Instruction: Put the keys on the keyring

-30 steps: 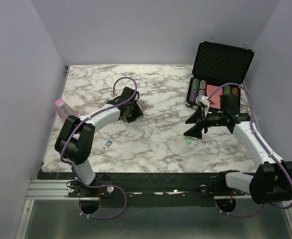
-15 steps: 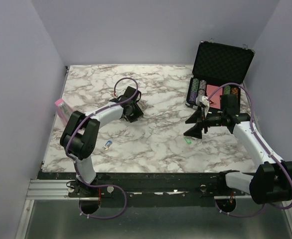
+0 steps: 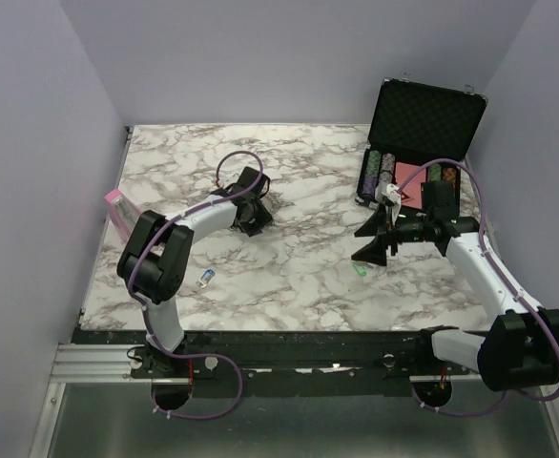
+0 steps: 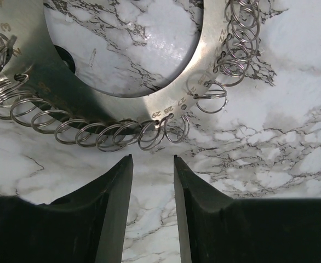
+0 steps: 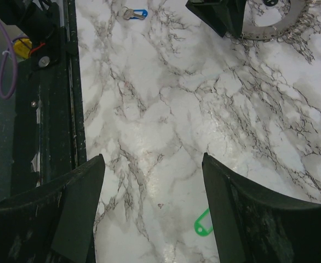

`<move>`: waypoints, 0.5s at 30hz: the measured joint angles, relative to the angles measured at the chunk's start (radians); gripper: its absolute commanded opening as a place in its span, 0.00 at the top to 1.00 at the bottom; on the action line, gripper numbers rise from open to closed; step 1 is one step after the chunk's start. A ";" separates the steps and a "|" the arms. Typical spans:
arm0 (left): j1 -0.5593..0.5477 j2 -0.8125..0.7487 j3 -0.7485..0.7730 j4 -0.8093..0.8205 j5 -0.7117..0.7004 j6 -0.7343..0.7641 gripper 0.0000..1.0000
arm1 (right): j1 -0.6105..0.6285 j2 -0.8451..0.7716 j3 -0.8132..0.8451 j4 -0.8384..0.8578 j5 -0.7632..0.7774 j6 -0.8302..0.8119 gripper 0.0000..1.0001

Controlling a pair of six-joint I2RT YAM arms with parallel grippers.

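The keyring (image 4: 196, 82) is a flat silvery ring with many small wire loops (image 4: 116, 134) along its rim, lying on the marble table. My left gripper (image 4: 153, 158) is just short of its near rim, jaws narrowly open with nothing between them. In the top view the left gripper (image 3: 250, 214) hides the ring. A blue-headed key (image 3: 206, 278) lies near the left arm and shows in the right wrist view (image 5: 134, 13). A green key tag (image 3: 360, 271) lies by my right gripper (image 3: 373, 244). My right gripper (image 5: 152, 159) is wide open and empty above the table, the green tag (image 5: 204, 223) beside its right finger.
An open black case (image 3: 423, 122) stands at the back right, with striped poker chips (image 3: 379, 172) and a red card in its tray. A pink object (image 3: 117, 206) lies at the table's left edge. The table's black front rail (image 5: 51, 109) shows in the right wrist view.
My left arm's elbow has swung slightly right and farther in, with its gripper staying at the keyring. The right arm has not moved.
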 measured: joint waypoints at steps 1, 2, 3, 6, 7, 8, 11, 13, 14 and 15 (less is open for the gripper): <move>0.002 0.005 0.000 0.000 0.000 -0.002 0.57 | 0.000 0.000 0.000 0.000 0.000 0.000 0.20; 0.003 0.009 0.000 0.000 0.000 -0.003 0.57 | 0.000 0.000 0.000 0.000 0.000 0.000 0.20; 0.005 0.015 0.000 0.000 0.000 -0.005 0.57 | 0.000 0.000 0.000 0.000 0.000 0.000 0.20; 0.006 0.032 0.000 -0.001 0.000 -0.009 0.60 | 0.000 0.000 0.000 0.000 0.000 0.000 0.20; 0.007 0.036 0.001 -0.001 0.000 -0.011 0.60 | 0.000 0.000 0.000 0.000 0.000 -0.001 0.20; 0.010 0.036 0.002 -0.001 0.000 -0.012 0.61 | 0.000 0.000 0.000 0.000 0.000 -0.001 0.20; 0.013 0.040 0.006 -0.003 -0.001 -0.014 0.62 | 0.000 0.000 0.000 -0.001 -0.001 -0.004 0.20; 0.014 0.043 0.010 -0.005 -0.002 -0.016 0.64 | 0.000 0.000 0.000 -0.003 -0.001 -0.007 0.20; 0.016 0.044 0.012 -0.006 -0.003 -0.017 0.64 | 0.000 0.000 0.000 -0.004 -0.001 -0.009 0.20; 0.018 0.048 0.017 -0.010 -0.004 -0.018 0.65 | 0.000 0.000 0.000 -0.005 -0.002 -0.011 0.20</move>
